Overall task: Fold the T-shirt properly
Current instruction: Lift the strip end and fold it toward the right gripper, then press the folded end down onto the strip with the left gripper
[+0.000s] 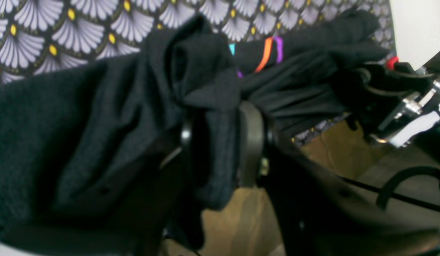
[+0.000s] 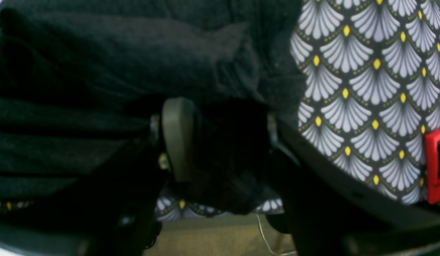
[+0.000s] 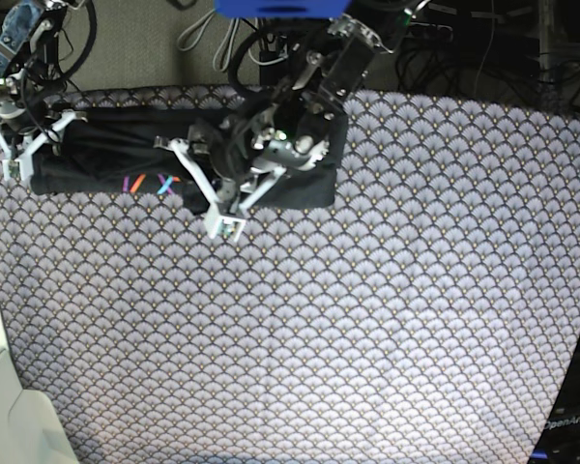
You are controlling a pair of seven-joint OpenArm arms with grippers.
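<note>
A patterned cloth [image 3: 348, 319] covers the table. The T-shirt [image 3: 106, 150] lies bunched in a long band along the cloth's far edge. The left gripper [image 1: 214, 142] has shirt fabric between its jaws at the band's middle; the right gripper [image 2: 223, 142] is part open around fabric at its end. Nearer, the cloth lies bare.

The dark charcoal-grey soft fabric T-shirt [image 3: 106, 155] is partly covered in the base view by the left arm, and its multicoloured line graphic [image 3: 147, 183] is only partly seen. In the left wrist view, the tips of the left gripper [image 1: 214, 135] are buried in cloth. Both wrist views are blurred. The grey scallop-patterned cloth [image 3: 367, 319] is cut off at the base view's edges.
</note>
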